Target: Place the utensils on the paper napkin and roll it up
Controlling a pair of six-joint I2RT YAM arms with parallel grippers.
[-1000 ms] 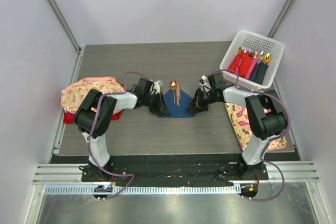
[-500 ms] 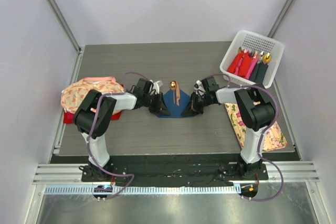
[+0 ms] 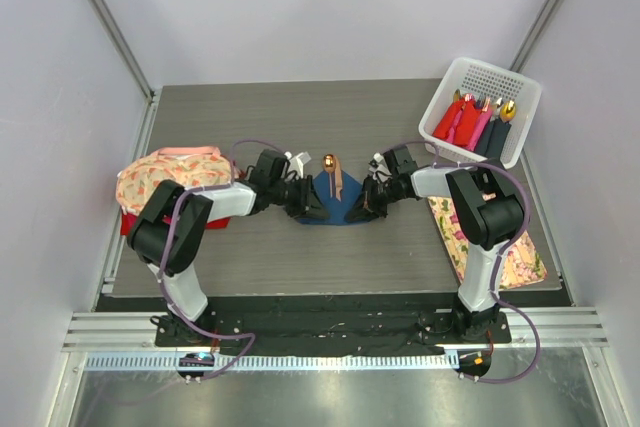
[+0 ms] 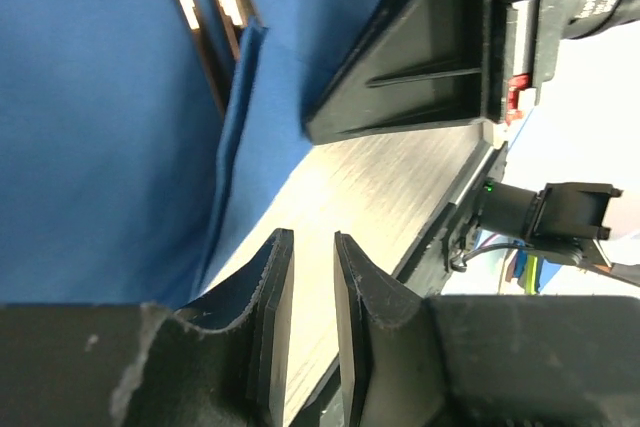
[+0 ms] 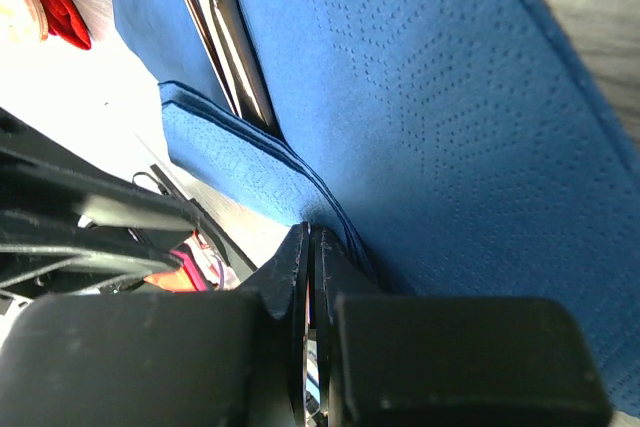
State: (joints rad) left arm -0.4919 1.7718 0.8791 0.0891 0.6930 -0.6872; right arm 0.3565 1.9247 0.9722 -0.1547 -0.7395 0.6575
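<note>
The dark blue paper napkin (image 3: pixel 338 207) lies mid-table between both arms. Copper utensils (image 3: pixel 337 181) rest on it, the spoon's round bowl (image 3: pixel 329 160) past its far edge. At the napkin's left side my left gripper (image 3: pixel 310 207) stands open. In the left wrist view a narrow gap shows bare table between the left gripper's (image 4: pixel 312 237) fingers, with the napkin (image 4: pixel 100 147) and utensils (image 4: pixel 205 17) alongside. My right gripper (image 3: pixel 362 205) is at the napkin's right side. In the right wrist view it (image 5: pixel 310 231) is shut on the napkin's (image 5: pixel 430 97) layered edge, near the utensils (image 5: pixel 228 37).
A white basket (image 3: pixel 522 97) at the back right holds red, pink and dark rolls with gold tips. A floral cloth (image 3: pixel 165 172) lies over something red at the left. Another floral cloth (image 3: pixel 455 229) lies beside the right arm.
My left gripper's jaws have parted and now hold nothing. The right gripper shifted slightly left along the napkin's right side and stays shut.
</note>
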